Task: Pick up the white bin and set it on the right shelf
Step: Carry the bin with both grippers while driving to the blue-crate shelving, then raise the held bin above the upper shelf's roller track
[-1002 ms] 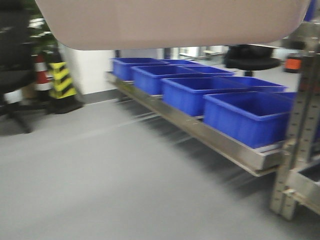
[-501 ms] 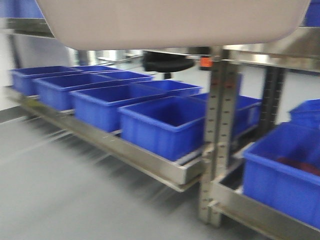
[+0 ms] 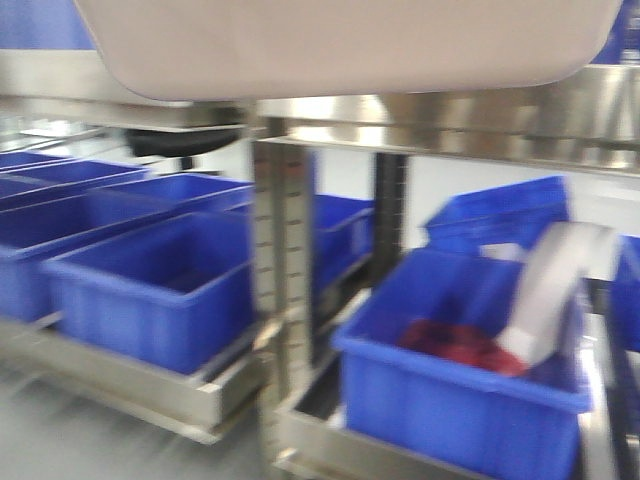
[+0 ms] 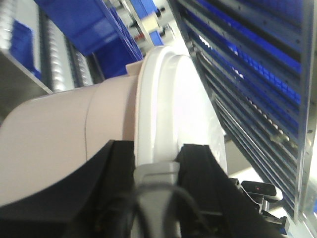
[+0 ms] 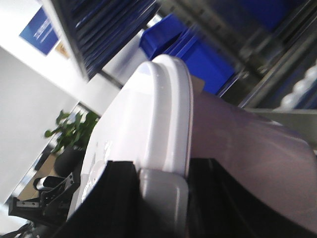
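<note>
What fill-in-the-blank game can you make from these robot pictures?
The crates below the white bin are all coloured ___. The right crate holds a pale curved thing and a dark ___ heap. The left gripper and right gripper each clamp the bin's ___.
Missing words: blue; red; rim.

White bin (image 4: 59, 134) seen side-on, glossy rim pinched between grey-tipped fingers (image 4: 200, 166) of left gripper (image 4: 157, 159), blue crates (image 4: 84, 20) behind.
</note>
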